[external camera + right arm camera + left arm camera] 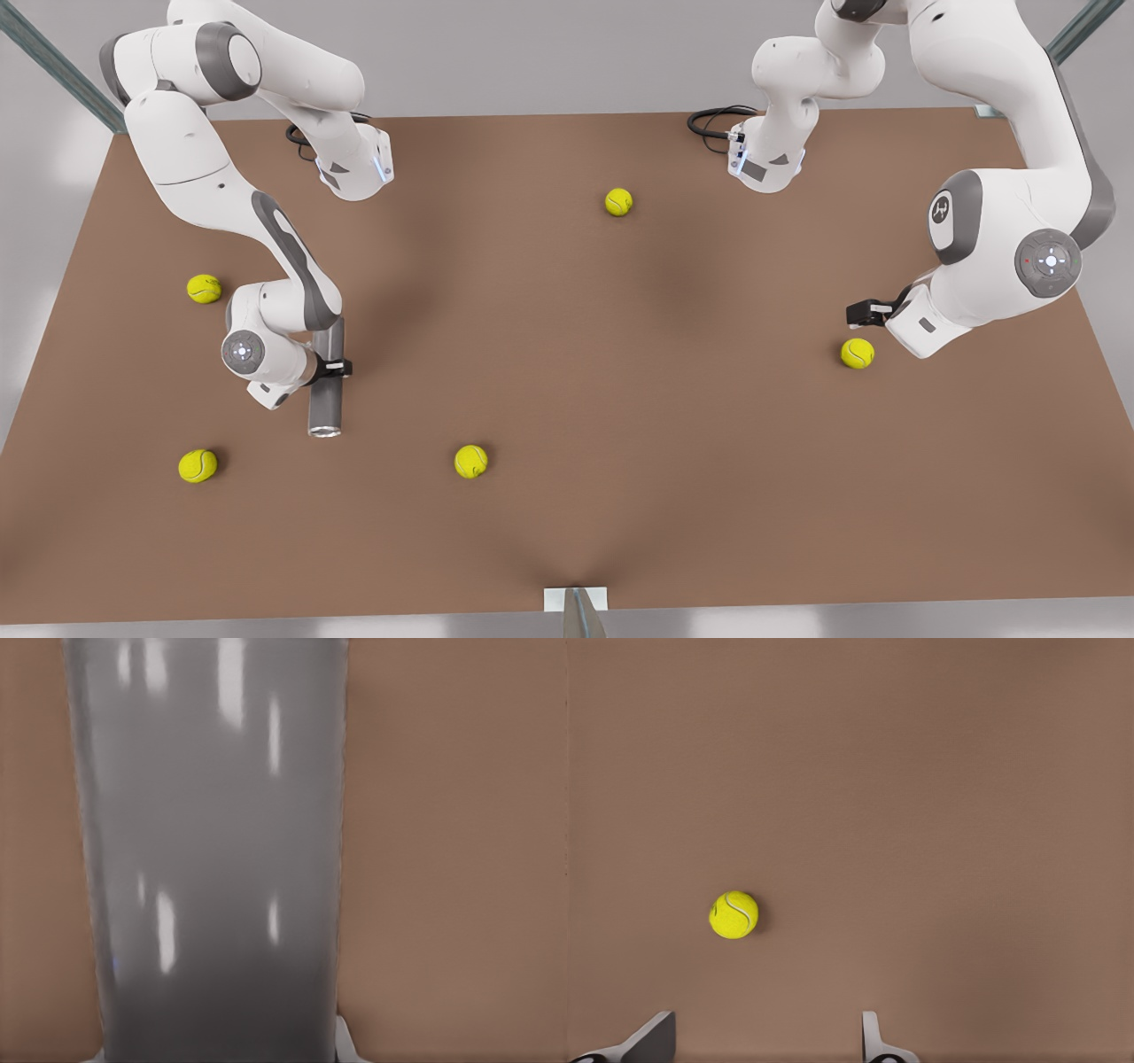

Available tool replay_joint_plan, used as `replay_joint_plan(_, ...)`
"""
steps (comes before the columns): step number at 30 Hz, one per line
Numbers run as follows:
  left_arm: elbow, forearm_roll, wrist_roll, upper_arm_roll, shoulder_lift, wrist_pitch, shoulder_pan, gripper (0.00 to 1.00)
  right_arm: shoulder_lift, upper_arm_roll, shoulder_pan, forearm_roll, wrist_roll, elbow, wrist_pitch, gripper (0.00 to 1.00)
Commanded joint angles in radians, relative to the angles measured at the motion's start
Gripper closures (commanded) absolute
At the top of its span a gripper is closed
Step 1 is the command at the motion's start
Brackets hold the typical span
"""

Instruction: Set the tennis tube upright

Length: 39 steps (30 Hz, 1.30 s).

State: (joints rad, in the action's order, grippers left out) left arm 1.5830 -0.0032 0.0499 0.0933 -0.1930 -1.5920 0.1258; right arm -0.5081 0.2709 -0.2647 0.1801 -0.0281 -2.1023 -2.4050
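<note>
The tennis tube [326, 390] is a slim grey cylinder at the front view's left, its lighter rim toward the table's near edge. My right gripper [335, 365] is shut on it around mid-length, black fingers clasping its side. The right wrist view looks straight onto the tube's [213, 868] shiny grey wall at close range. I cannot tell whether the tube rests on the table or hangs just above it. My left gripper [864, 312] waits at the front view's right, open [762, 1045], over bare table near a tennis ball [733, 914].
Several yellow-green tennis balls lie on the brown table [567, 354]: one at the back middle [618, 202], two left of the tube [204, 288] [198, 465], one near the front [470, 461], and one under the left gripper [857, 353].
</note>
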Motion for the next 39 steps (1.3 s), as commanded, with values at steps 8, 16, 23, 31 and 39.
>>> replay_joint_plan(8,0.0,0.0,-0.001,0.0,0.0,0.001,0.0,0.0,0.028,0.01,0.005,-0.004,0.017,0.019,0.116,0.23)
replay_joint_plan(16,0.0,0.0,-0.001,0.0,0.0,0.003,0.0,0.0,0.074,0.203,0.01,-0.004,0.007,0.113,0.227,0.23)
replay_joint_plan(23,-0.001,0.0,-0.002,0.0,0.001,0.004,0.0,0.0,0.062,0.199,0.337,0.012,-0.029,0.269,0.293,0.23)
replay_joint_plan(31,-0.001,0.0,-0.001,0.0,0.001,0.001,0.0,0.0,-0.148,-0.001,0.895,0.096,-0.03,0.596,0.408,0.23)
replay_joint_plan(39,-0.001,0.0,-0.001,0.0,0.0,0.001,0.0,0.0,-0.309,0.004,1.032,0.194,0.203,0.803,0.419,0.23)
